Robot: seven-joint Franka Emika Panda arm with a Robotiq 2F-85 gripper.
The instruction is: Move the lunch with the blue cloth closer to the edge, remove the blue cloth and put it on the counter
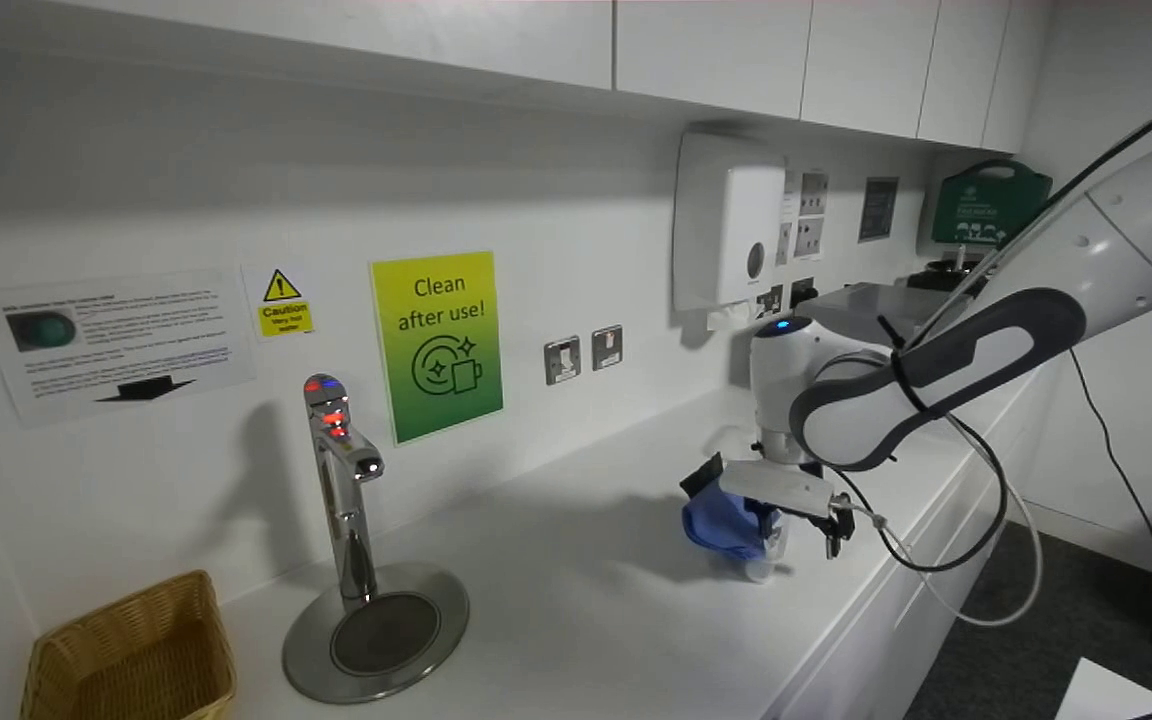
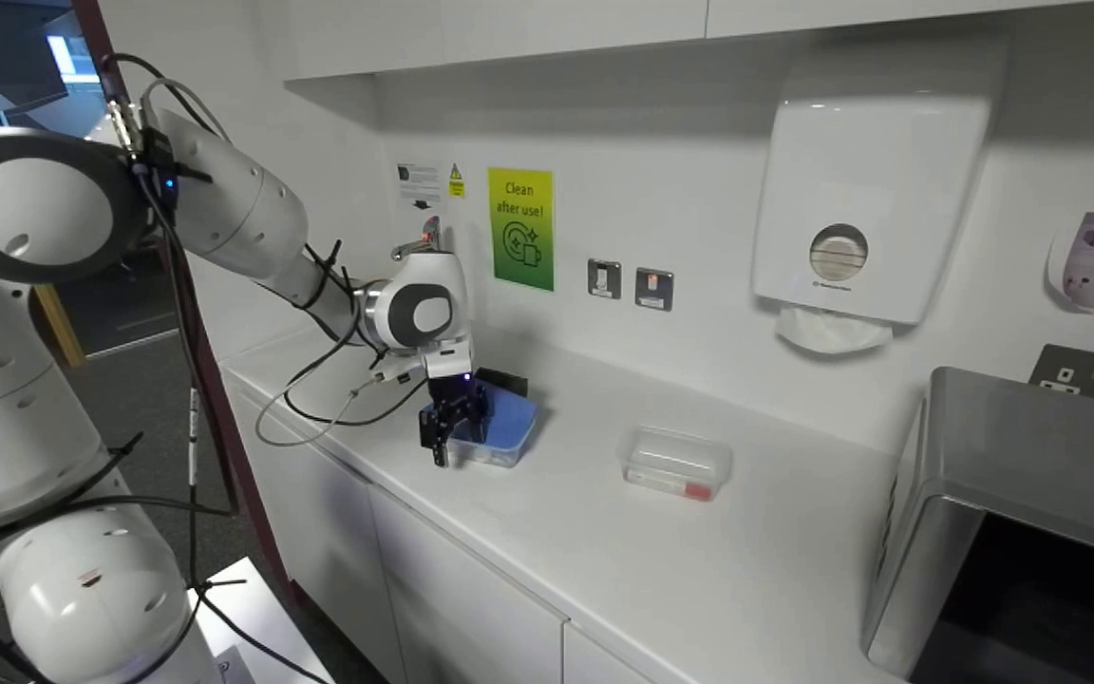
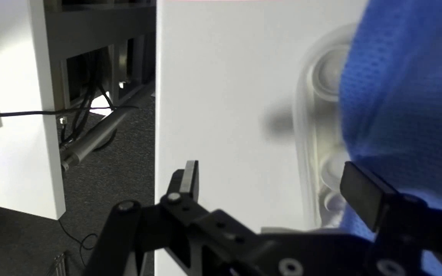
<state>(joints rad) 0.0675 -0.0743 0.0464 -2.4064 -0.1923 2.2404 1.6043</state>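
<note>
The blue cloth (image 2: 509, 418) lies draped over the lunch, a low clear container (image 2: 492, 454) standing on the white counter (image 2: 623, 551). In the wrist view the blue cloth (image 3: 416, 88) fills the right side, and the container's pale rim (image 3: 306, 153) shows beside it. My gripper (image 3: 271, 172) is open, its fingers wide apart with nothing gripped between them. One finger overlaps the cloth in that view; whether it touches is unclear. The opposite finger is near the counter's straight edge (image 3: 159, 96). In an exterior view my gripper (image 1: 798, 535) partly covers the lunch.
Another clear container (image 2: 675, 461) with something red inside stands further along the counter. A grey appliance (image 2: 1012, 475) is beyond it. Toward the opposite end are a tap (image 1: 346, 510), a round steel sink (image 1: 306, 655) and a wicker basket (image 1: 126, 630). Cables loop from the arm.
</note>
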